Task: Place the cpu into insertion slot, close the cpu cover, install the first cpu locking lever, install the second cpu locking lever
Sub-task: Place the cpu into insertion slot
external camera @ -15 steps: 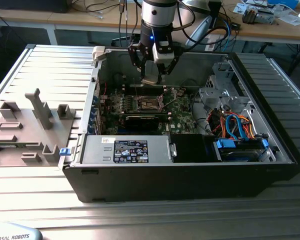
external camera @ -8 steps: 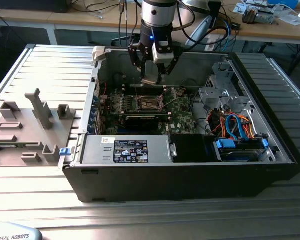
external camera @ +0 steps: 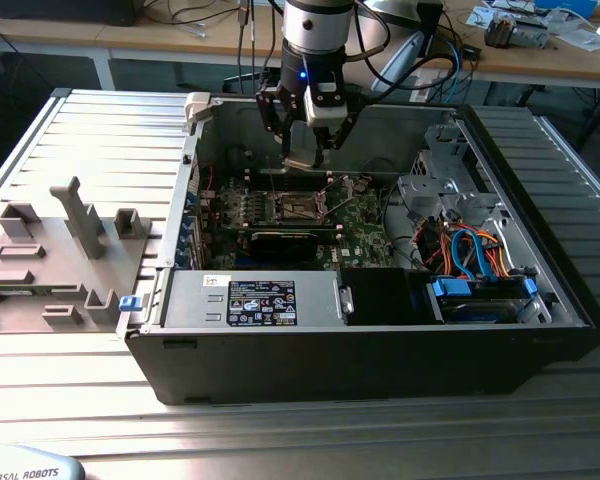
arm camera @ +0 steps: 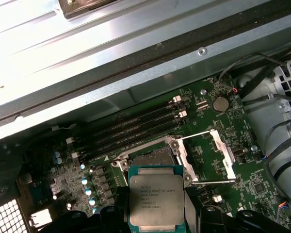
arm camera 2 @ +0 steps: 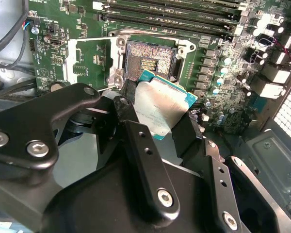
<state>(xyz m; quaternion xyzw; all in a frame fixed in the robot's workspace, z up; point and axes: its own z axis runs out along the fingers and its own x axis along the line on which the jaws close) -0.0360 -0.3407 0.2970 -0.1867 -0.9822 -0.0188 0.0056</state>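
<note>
Gripping the cpu [arm camera: 156, 201] by its edges, gripper [arm camera 2: 161, 114] hangs just above the insertion slot [arm camera 2: 149, 60], cpu cover [arm camera: 227, 159] open beside it

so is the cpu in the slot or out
Out: the cpu is gripped by the gripper above the insertion slot, whose dark centre lies bare, with the cpu cover swung open.
</note>
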